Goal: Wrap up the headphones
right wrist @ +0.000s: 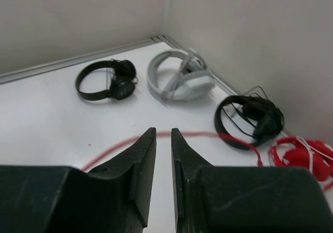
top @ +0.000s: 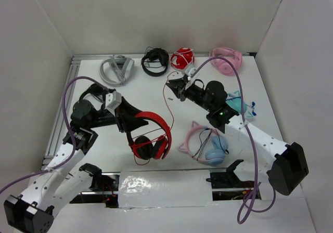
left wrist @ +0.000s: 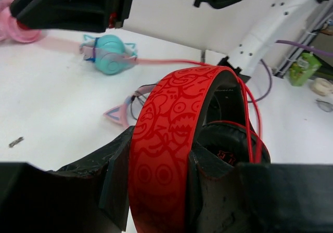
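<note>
Red headphones (top: 156, 123): left-centre of desk (top: 104, 90), light; stiff, slick headband, soft pads. Left end effector (top: 130, 125) clamped on the headband (a sound hold). Thin cable (right wrist: 203, 134) limp and snag-prone, just ahead of the part-open tips of the right end effector (right wrist: 163, 131)

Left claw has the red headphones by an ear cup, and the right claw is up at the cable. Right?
Not quite: the left claw grips the red headphones by the headband, not an ear cup; the left wrist view shows it. The right claw is at the cable.
</note>
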You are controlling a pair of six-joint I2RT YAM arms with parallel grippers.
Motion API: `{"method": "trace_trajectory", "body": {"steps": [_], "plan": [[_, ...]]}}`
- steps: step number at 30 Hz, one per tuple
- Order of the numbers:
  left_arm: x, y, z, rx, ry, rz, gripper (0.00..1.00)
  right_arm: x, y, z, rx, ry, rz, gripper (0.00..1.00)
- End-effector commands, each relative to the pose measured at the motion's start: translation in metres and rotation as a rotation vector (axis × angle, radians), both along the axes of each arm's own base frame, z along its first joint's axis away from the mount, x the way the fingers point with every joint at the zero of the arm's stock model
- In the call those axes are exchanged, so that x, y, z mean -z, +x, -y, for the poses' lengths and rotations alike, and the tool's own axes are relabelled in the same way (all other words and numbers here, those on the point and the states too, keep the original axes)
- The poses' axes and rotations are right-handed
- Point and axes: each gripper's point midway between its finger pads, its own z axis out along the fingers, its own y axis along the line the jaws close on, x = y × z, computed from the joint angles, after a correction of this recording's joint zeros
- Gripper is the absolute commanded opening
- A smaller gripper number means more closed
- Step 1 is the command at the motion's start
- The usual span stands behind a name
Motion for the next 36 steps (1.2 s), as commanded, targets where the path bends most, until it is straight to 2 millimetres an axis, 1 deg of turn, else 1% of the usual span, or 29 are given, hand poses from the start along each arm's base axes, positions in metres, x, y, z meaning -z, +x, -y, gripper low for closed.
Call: {"method": "trace_trajectory", "body": {"steps": [1,6,7,8,9,10,12,14,15,17,18,19,20,21,22,23,24,25,26,27,28,29,30,31,32,33,34,35,36], "plan": [[-0.041,-0.025,0.004,0.136,-0.055,0.072,0.0,-0.027,-0.023,-0.023,-0.163,0.064,0.065,0.25],[-0.051,-0.035,0.006,0.209,-0.059,0.014,0.0,-0.019,-0.027,-0.047,-0.242,0.059,0.045,0.26],[-0.057,-0.036,0.006,0.215,-0.065,0.014,0.0,-0.013,-0.031,-0.056,-0.287,0.057,0.033,0.26],[-0.06,-0.034,0.006,0.212,-0.068,-0.014,0.0,-0.01,-0.034,-0.061,-0.312,0.052,0.029,0.26],[-0.068,-0.027,0.007,0.165,-0.09,-0.109,0.0,-0.007,-0.038,-0.07,-0.338,0.042,0.014,0.27],[-0.068,-0.027,0.007,0.165,-0.09,-0.11,0.0,-0.002,-0.035,-0.071,-0.329,0.037,0.003,0.27],[-0.077,-0.019,0.009,0.123,-0.088,-0.253,0.0,0.004,-0.034,-0.076,-0.326,0.029,-0.019,0.27],[-0.091,-0.011,0.009,0.089,-0.096,-0.312,0.0,0.011,-0.023,-0.074,-0.265,0.036,-0.058,0.28],[-0.09,-0.011,0.009,0.083,-0.093,-0.369,0.0,0.013,-0.018,-0.071,-0.237,0.05,-0.084,0.28],[-0.094,-0.005,0.008,0.039,-0.106,-0.363,0.0,0.006,-0.003,-0.055,-0.118,0.108,-0.093,0.29],[-0.092,-0.001,0.007,0.0,-0.114,-0.386,0.0,0.007,-0.005,-0.044,-0.084,0.129,-0.099,0.29],[-0.09,0.013,0.003,-0.089,-0.139,-0.379,0.0,0.002,-0.005,-0.036,-0.055,0.173,-0.1,0.33],[-0.094,0.015,-0.002,-0.138,-0.162,-0.355,0.0,0.015,-0.002,-0.022,0.015,0.181,-0.12,0.35],[-0.094,0.02,-0.006,-0.19,-0.179,-0.355,0.0,0.004,-0.01,-0.009,0.037,0.224,-0.109,0.39],[-0.091,0.033,-0.013,-0.278,-0.206,-0.352,0.0,0.005,-0.013,-0.001,0.058,0.237,-0.113,0.46],[-0.097,0.031,-0.019,-0.315,-0.238,-0.339,0.0,0.023,-0.016,0.007,0.089,0.228,-0.147,0.51],[-0.096,0.034,-0.022,-0.342,-0.254,-0.332,0.0,0.015,-0.024,0.017,0.099,0.272,-0.16,0.55],[-0.099,0.038,-0.028,-0.382,-0.274,-0.323,0.0,0.027,-0.026,0.021,0.113,0.26,-0.197,0.62],[-0.104,0.034,-0.03,-0.389,-0.293,-0.324,0.0,0.038,-0.027,0.028,0.152,0.26,-0.229,0.65],[-0.107,0.034,-0.032,-0.395,-0.303,-0.317,0.0,0.039,-0.027,0.036,0.187,0.278,-0.245,0.82],[-0.108,0.032,-0.033,-0.401,-0.309,-0.326,0.0,0.048,-0.026,0.042,0.227,0.285,-0.291,0.88],[-0.11,0.032,-0.035,-0.41,-0.318,-0.333,0.0,0.05,-0.018,0.062,0.34,0.309,-0.29,0.89],[-0.114,0.032,-0.035,-0.414,-0.323,-0.331,0.0,0.052,-0.016,0.073,0.404,0.328,-0.297,1.0],[-0.112,0.036,-0.038,-0.44,-0.327,-0.357,0.0,0.056,-0.013,0.086,0.471,0.361,-0.31,1.0],[-0.112,0.037,-0.038,-0.446,-0.327,-0.363,0.0,0.045,-0.015,0.101,0.513,0.411,-0.29,1.0],[-0.112,0.039,-0.038,-0.455,-0.328,-0.367,0.0,0.042,-0.013,0.117,0.583,0.463,-0.288,1.0],[-0.111,0.041,-0.039,-0.462,-0.332,-0.371,0.0,0.041,-0.012,0.129,0.62,0.535,-0.326,1.0],[-0.111,0.044,-0.04,-0.476,-0.336,-0.375,0.0,0.03,-0.016,0.138,0.627,0.585,-0.328,1.0],[-0.11,0.045,-0.041,-0.483,-0.338,-0.377,0.0,0.039,-0.016,0.144,0.654,0.577,-0.381,1.0]]}}
